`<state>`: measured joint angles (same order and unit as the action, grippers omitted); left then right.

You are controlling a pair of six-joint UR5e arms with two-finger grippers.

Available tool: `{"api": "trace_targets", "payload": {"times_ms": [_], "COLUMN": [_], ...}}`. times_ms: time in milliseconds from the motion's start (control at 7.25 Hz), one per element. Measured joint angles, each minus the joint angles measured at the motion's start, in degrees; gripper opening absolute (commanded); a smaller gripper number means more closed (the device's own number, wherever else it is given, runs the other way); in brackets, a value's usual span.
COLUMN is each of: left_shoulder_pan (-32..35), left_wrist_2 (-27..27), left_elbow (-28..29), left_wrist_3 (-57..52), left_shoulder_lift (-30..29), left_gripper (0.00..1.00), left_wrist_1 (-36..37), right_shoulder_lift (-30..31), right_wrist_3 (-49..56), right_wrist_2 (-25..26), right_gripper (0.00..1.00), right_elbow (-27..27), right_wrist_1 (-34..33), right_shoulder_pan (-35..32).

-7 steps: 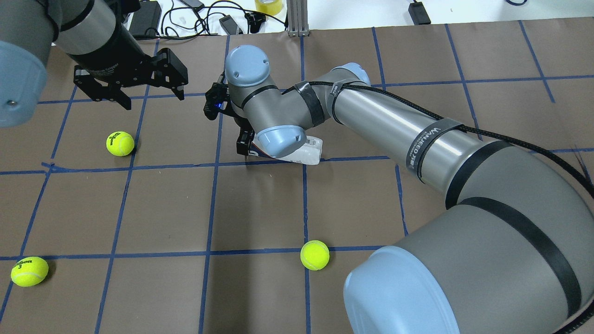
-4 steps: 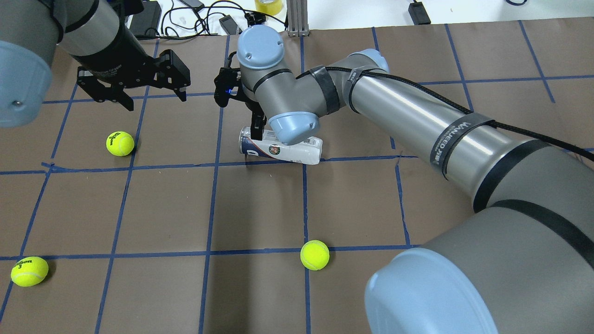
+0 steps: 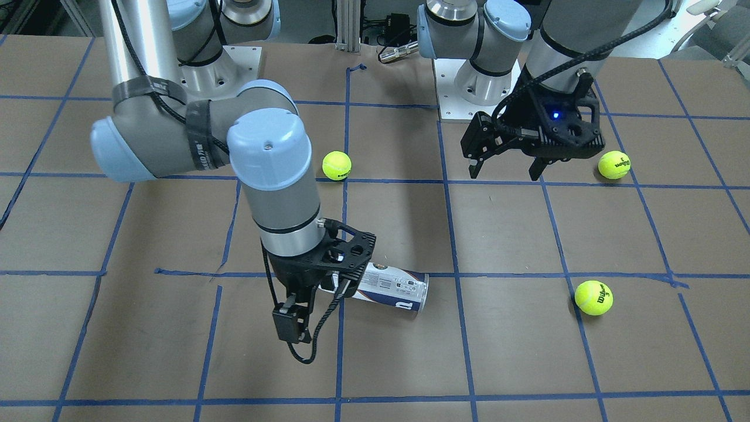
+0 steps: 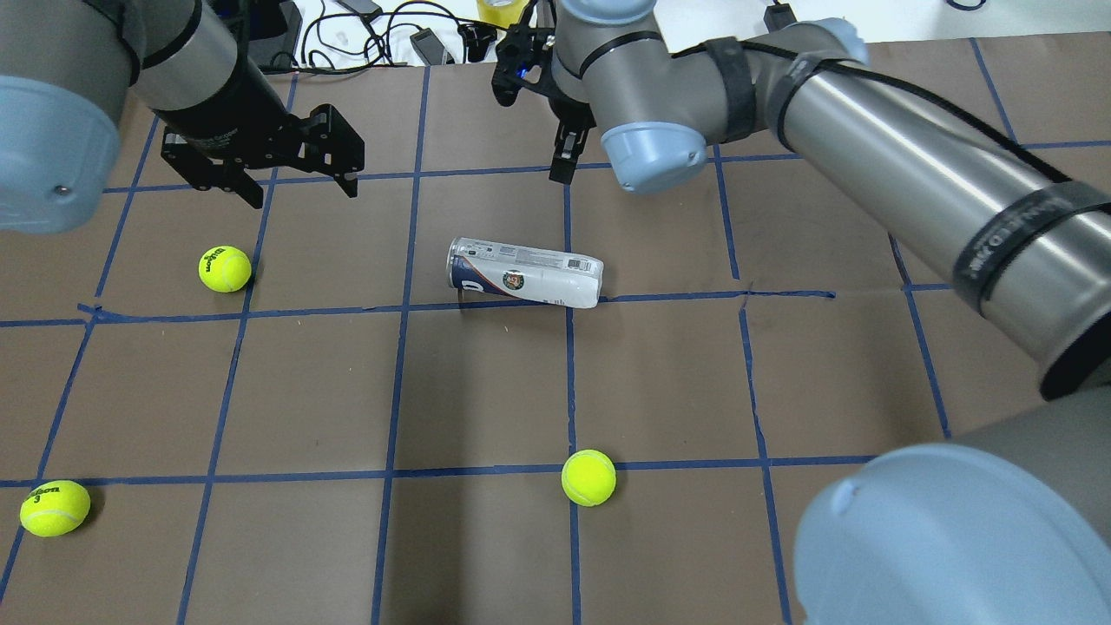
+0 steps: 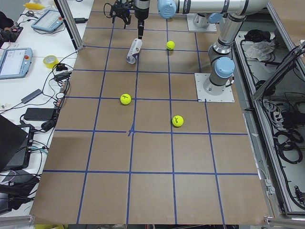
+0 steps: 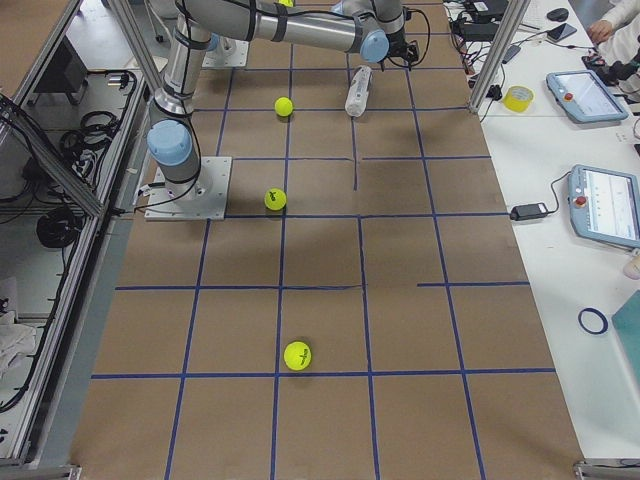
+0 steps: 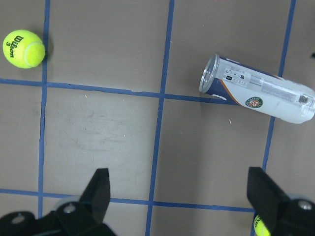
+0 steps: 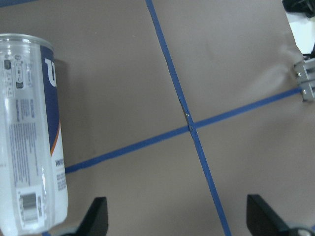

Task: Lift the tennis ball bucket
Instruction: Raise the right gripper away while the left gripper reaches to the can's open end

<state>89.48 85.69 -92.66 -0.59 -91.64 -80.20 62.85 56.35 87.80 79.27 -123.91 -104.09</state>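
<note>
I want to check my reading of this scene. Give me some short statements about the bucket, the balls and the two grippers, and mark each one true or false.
1. The tennis ball bucket lies on its side on the table. True.
2. One gripper is shut on the bucket. False: the right gripper is open and empty, above the table and not touching the bucket.
3. Three tennis balls lie on the table, outside the bucket. True.
4. One gripper holds a ball. False: the left gripper is open and empty too, and the nearest ball lies apart from it on the table.
</note>
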Motion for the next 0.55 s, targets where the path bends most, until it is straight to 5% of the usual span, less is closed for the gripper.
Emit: {"api": "trace_targets", "payload": {"times_ms": [552], "left_shoulder_pan": [-1.5], "left_wrist_2": [-4.3], "left_elbow": [-2.5], "left_wrist_3": [-2.8], "left_shoulder_lift": [-10.9], "left_gripper": [1.00], "left_wrist_1": [6.6], "right_shoulder_lift": [12.7], "right_wrist_3": [-7.7], "right_wrist_2": [0.1], "right_gripper": [1.00], "right_elbow": [0.0], "right_wrist_1": [18.1], "right_shoulder_pan": [9.3]}}
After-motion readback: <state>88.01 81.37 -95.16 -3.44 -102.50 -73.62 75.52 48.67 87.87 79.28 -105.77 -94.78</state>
